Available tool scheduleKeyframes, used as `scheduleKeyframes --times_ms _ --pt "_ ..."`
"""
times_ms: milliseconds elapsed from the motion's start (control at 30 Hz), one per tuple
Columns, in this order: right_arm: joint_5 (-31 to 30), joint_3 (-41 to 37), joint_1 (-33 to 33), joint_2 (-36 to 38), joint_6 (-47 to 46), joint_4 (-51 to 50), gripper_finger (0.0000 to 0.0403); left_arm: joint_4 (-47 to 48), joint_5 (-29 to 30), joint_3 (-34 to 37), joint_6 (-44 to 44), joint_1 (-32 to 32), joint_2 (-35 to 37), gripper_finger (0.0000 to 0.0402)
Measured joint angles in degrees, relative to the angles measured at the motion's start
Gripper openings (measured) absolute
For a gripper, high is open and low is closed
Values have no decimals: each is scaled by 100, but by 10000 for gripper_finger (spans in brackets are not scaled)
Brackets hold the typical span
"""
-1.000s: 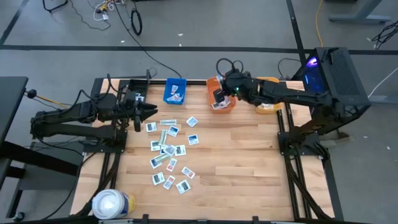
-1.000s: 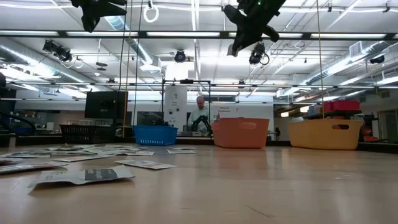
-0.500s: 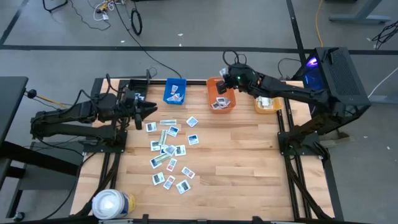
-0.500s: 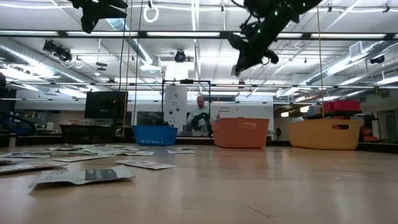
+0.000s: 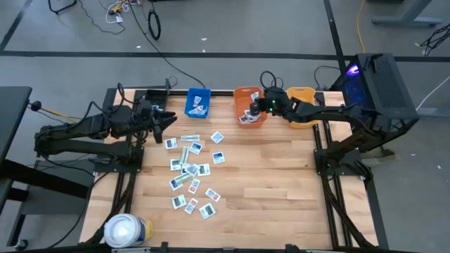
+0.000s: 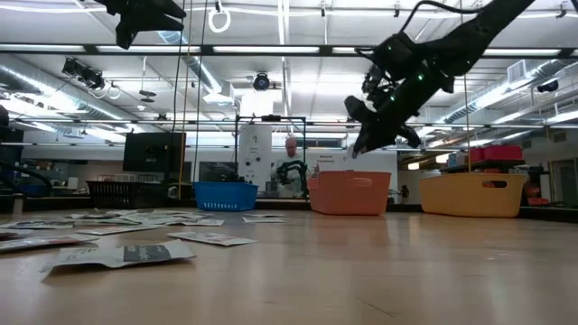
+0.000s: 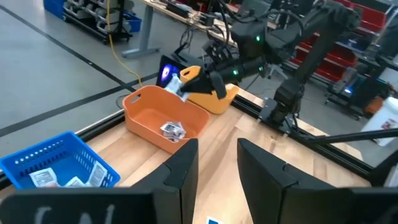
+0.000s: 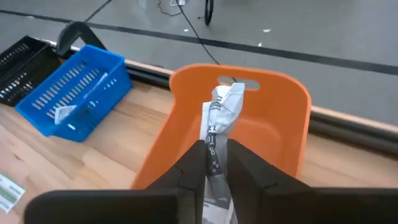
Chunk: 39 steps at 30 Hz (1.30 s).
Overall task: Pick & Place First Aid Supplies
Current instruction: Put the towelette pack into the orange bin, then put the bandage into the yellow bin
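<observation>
Right gripper (image 8: 211, 163) holding a white packet (image 8: 219, 121) above the orange bin (image 5: 250, 105); left arm waiting over the table's left edge.

The right gripper's two dark fingers (image 8: 188, 168) are closed on the packet's lower part, and the packet stands upright between them over the bin's open top. In the low view this gripper (image 6: 366, 135) hangs clear above the bin's rim (image 6: 349, 175). More packets already lie inside the orange bin and inside the blue bin (image 5: 198, 102) beside it. The yellow bin (image 5: 304, 116) sits on the other side, partly under the right arm. The remaining first aid packets (image 5: 190, 169) lie scattered on the wooden table (image 5: 267, 183). The left gripper (image 5: 166, 121) hovers near the blue bin with its fingers (image 7: 180, 174) slightly apart, holding nothing. A large white-lidded tub (image 5: 126, 230) stands at the table's near-left corner.
</observation>
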<state>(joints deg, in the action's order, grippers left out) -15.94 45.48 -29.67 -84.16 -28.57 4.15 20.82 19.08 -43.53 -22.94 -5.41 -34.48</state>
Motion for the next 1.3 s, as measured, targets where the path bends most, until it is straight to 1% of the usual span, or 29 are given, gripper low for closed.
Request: scheduleKeyframes --times_ms 133,333,633,700,833,900,1067,1167,1300 --pt "195 -261 -96 0 8 258 80 0 108 0 0 0 0 115" --pt "522 -274 -181 0 112 475 93 0 310 0 -3 0 0 115" --pt "615 -274 -181 0 55 729 107 0 340 0 -185 0 0 115" --pt "934 -274 -181 0 54 742 111 0 337 0 -197 0 0 115" --pt "1939 -274 -59 0 158 780 123 0 176 0 -195 0 0 115" --pt "2280 -274 91 0 426 795 132 0 101 0 -193 0 0 115" --pt "2642 -274 501 0 1261 929 164 2 60 0 -190 0 0 115" --pt "2699 -274 720 0 1385 1060 190 2 60 0 -192 0 -2 115" --pt "2687 -274 905 1 1269 1096 231 2 60 0 -190 0 -68 115"
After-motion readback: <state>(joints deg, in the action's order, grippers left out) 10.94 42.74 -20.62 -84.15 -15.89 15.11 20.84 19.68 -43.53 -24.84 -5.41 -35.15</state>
